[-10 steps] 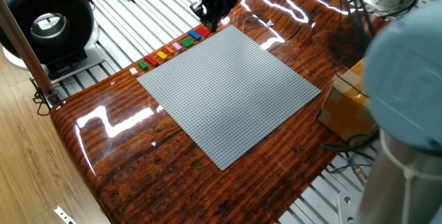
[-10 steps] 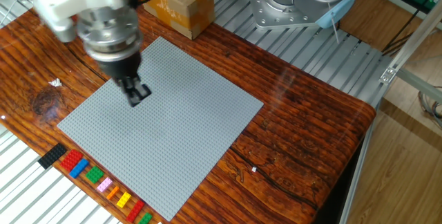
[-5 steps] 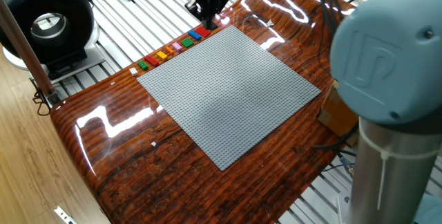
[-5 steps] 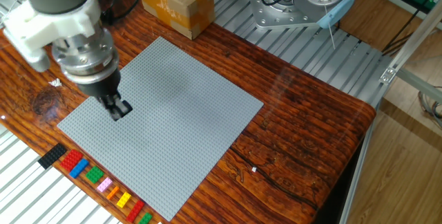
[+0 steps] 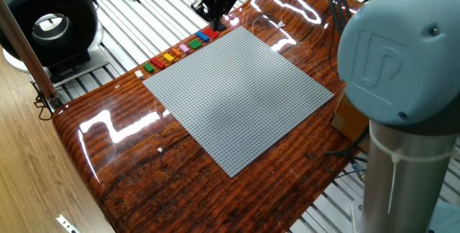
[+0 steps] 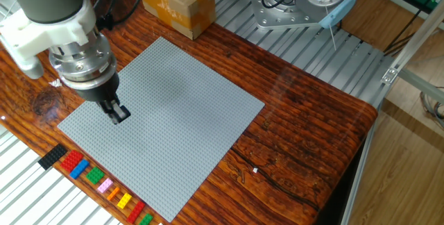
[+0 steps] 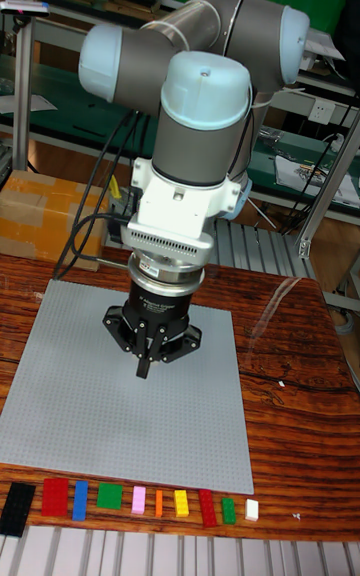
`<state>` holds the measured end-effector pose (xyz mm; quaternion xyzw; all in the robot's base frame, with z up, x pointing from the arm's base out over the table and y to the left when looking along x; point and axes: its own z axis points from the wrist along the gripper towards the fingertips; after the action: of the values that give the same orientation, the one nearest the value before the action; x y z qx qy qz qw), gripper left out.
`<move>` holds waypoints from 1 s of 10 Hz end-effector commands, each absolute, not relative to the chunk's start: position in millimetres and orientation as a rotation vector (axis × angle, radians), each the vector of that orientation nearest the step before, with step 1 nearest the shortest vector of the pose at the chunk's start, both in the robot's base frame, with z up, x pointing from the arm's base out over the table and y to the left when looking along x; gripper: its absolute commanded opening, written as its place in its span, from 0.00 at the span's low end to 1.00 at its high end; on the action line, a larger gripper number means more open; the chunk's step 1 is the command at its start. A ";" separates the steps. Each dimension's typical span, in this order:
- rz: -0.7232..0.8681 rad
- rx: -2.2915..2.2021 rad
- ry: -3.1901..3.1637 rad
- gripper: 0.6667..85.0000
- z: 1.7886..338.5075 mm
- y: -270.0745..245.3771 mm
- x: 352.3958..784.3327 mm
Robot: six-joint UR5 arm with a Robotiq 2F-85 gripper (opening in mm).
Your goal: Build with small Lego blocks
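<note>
Currently the gripper (image 7: 146,368) points straight down above the grey baseplate (image 7: 90,406), near the plate's edge that faces the row of small Lego blocks (image 7: 130,501). Its two fingers meet at a single tip with no visible gap and carry nothing. The blocks lie in a line on the wooden table (image 7: 290,436) just beside that edge, well clear of the fingertips: black, red, blue, green, pink, orange, yellow, red, green, white. A cardboard box (image 6: 177,3) stands beyond the far side of the plate.

bright even overhead light, white glare streaks on the glossy table (image 5: 108,129)
</note>
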<state>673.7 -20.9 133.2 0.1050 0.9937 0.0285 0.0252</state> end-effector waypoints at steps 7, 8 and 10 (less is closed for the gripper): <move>0.151 0.225 3.101 0.00 132.4 -43.9 692.7; 0.154 0.168 3.113 0.00 131.1 -64.4 705.3; 0.145 0.158 3.106 0.00 122.4 -72.5 721.8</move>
<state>705.4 -55.2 128.4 0.0656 0.9969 0.0405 0.0170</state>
